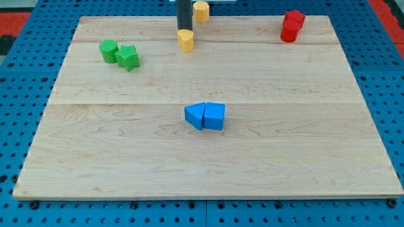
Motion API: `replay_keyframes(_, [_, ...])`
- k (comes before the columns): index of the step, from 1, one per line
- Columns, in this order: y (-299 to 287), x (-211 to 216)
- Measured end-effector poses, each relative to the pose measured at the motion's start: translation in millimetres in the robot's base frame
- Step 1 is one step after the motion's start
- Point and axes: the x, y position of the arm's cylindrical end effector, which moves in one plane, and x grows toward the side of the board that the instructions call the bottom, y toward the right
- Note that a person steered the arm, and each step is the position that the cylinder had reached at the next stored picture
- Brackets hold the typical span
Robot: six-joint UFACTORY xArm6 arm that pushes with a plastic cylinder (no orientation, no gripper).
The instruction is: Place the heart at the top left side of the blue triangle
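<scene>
The yellow heart [185, 40] lies near the view's top, a little left of centre. My tip [184, 29] stands right at the heart's top edge, touching it or nearly so. Two blue blocks sit pressed together at the middle of the board. The left one looks like the blue triangle [195, 116]. The right one looks like a blue cube [215, 116]. The heart is far above them in the view.
A yellow hexagon [201, 11] sits at the top edge, just right of the rod. A green cylinder [108, 50] and a green star [128, 57] are at the upper left. A red star [294, 17] and a red cylinder [289, 33] are at the upper right.
</scene>
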Motion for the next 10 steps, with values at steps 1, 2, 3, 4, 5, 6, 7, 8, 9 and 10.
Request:
replay_keyframes(1, [20, 12])
replay_keyframes(2, [31, 17])
replay_keyframes(3, [34, 5])
replay_keyframes(4, [-46, -9])
replay_keyframes(5, [-67, -46])
replay_keyframes(6, [-59, -46])
replay_keyframes(7, [-17, -45])
replay_keyframes(8, [23, -25])
replay_keyframes(9, [23, 33])
replay_keyframes(10, [22, 99])
